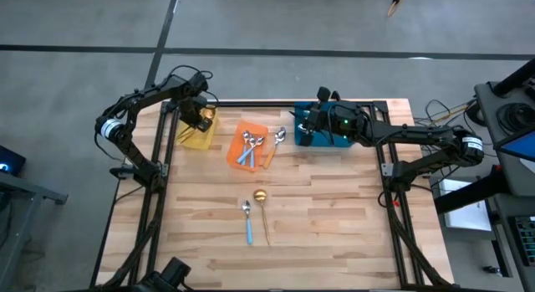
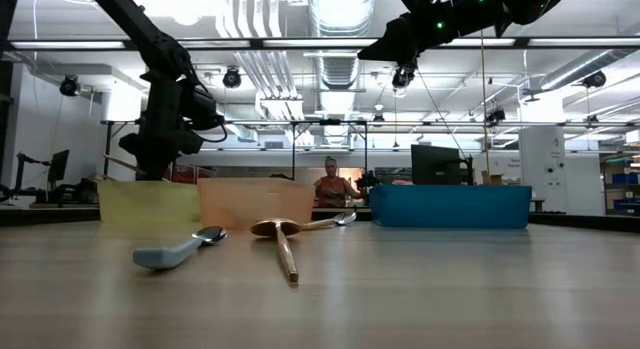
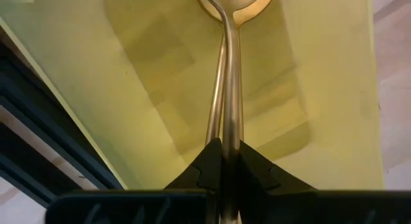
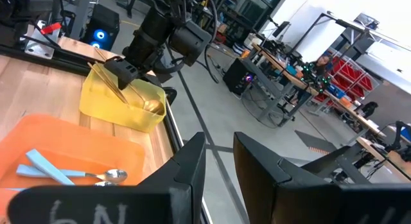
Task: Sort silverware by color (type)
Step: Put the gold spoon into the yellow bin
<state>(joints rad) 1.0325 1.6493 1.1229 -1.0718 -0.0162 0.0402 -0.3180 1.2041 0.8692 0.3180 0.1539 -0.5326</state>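
A gold spoon [image 3: 226,89] is clamped in the left gripper's [image 3: 223,161] jaws over the yellow bin [image 1: 199,131], so a low release seems wisest, while the right gripper's [image 4: 218,161] jaws are held slightly apart, apparently empty.

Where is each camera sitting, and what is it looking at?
High view: above, looking straight down at the table, both arms showing.
Low view: at table-top height, looking across; arms overhead.
Left wrist view: on the left arm, left gripper pinching a gold spoon over the yellow bin.
Right wrist view: right gripper, aimed across at the left arm.
Shared: the yellow bin shows in all.
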